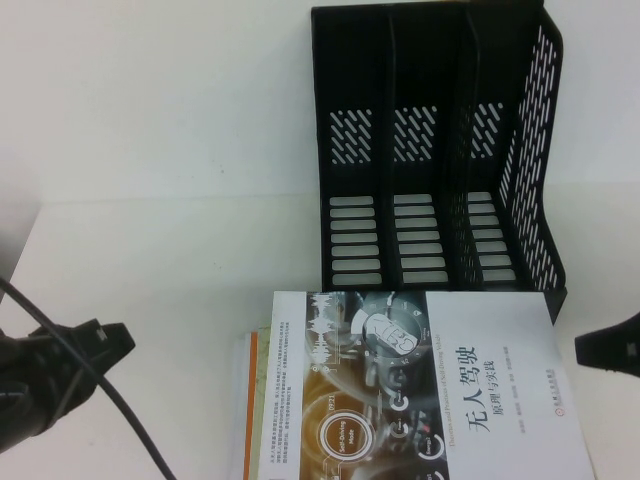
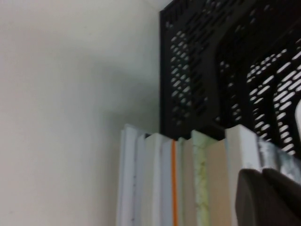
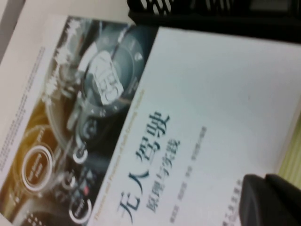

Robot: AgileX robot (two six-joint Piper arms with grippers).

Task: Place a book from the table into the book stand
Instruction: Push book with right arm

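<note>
- A plain white wall [image 1: 150, 90] fills the far side of the scene, bare and evenly lit.
- It meets a white tabletop [image 1: 170, 270] along a soft horizontal line (hard to pick out, white against white).
- Light is bright and diffuse; shadows are faint.
- At the far left edge, a dim grey strip [image 1: 12, 225] shows beyond the tabletop's corner.

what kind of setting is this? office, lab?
Likely a lab tabletop staged as an office desk: plain white table, black three-slot book stand, stack of books with the book on top. Left gripper and right gripper flank the stack.
</note>
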